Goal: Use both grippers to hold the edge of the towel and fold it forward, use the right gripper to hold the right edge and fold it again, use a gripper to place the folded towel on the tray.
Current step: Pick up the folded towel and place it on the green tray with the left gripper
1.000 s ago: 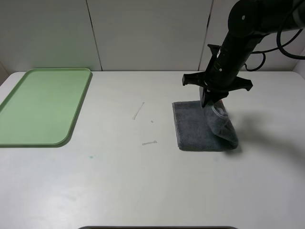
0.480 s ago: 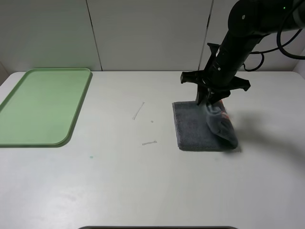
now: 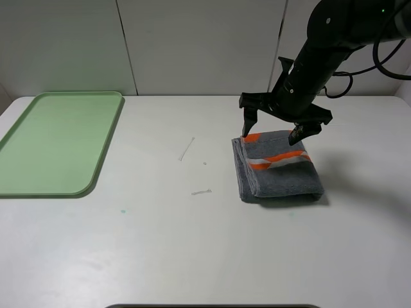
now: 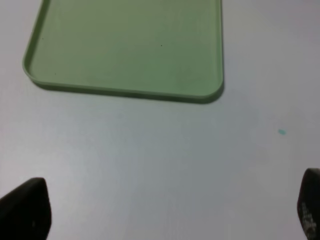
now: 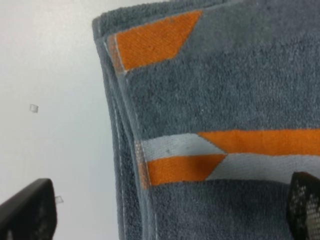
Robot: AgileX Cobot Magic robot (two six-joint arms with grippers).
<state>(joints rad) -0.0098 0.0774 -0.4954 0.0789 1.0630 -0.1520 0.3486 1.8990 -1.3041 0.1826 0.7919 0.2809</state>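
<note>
The towel [image 3: 277,172] lies folded on the table right of centre, dark grey with orange and white stripes facing up. My right gripper [image 3: 270,135] hovers over its far edge, open, one finger to each side and nothing between them. In the right wrist view the towel [image 5: 215,150] fills most of the frame, with stacked layers along one edge and both black fingertips [image 5: 27,212] spread wide. The pale green tray [image 3: 58,141] sits empty at the far left. My left gripper [image 4: 167,207] is open above bare table near the tray [image 4: 130,45]; the high view does not show it.
Two thin clear scraps [image 3: 187,149] [image 3: 201,192] lie on the white table between tray and towel. A small teal speck [image 3: 122,210] marks the surface near the tray's front corner. White wall panels stand behind the table.
My right gripper opened and let go of the towel's edge. The lifted flap dropped flat onto the towel, and the orange and white stripes now face up.
</note>
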